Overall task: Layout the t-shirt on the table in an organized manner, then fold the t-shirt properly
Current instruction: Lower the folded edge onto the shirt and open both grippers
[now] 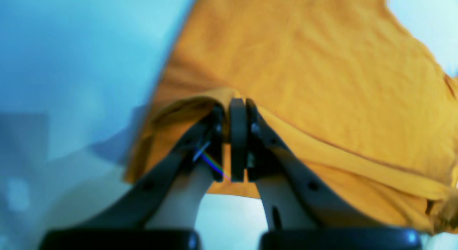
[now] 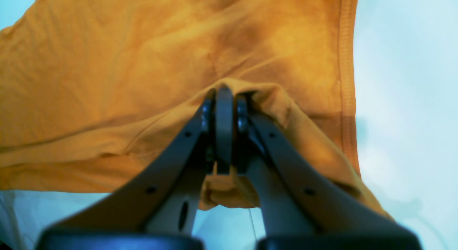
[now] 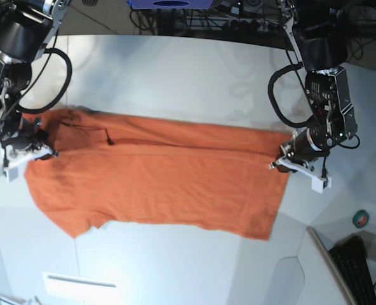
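Note:
The orange t-shirt (image 3: 156, 181) lies stretched wide across the white table (image 3: 175, 70), mostly flat with a long crease along its upper part. My left gripper (image 3: 284, 160) is at the shirt's right end in the base view, shut on a pinched fold of the cloth (image 1: 322, 81); its fingertips (image 1: 238, 110) press together. My right gripper (image 3: 40, 147) is at the shirt's left end, shut on a fold near a stitched hem (image 2: 345, 63); the wrist view shows its jaws closed (image 2: 223, 96) on the fabric (image 2: 107, 71). The neck tag is not visible.
A small roll of tape (image 3: 362, 218) and a dark keyboard (image 3: 361, 265) sit at the lower right past the table edge. A small grey-white panel with a slot (image 3: 80, 284) is at the front left. Cables and gear (image 3: 175, 13) line the back.

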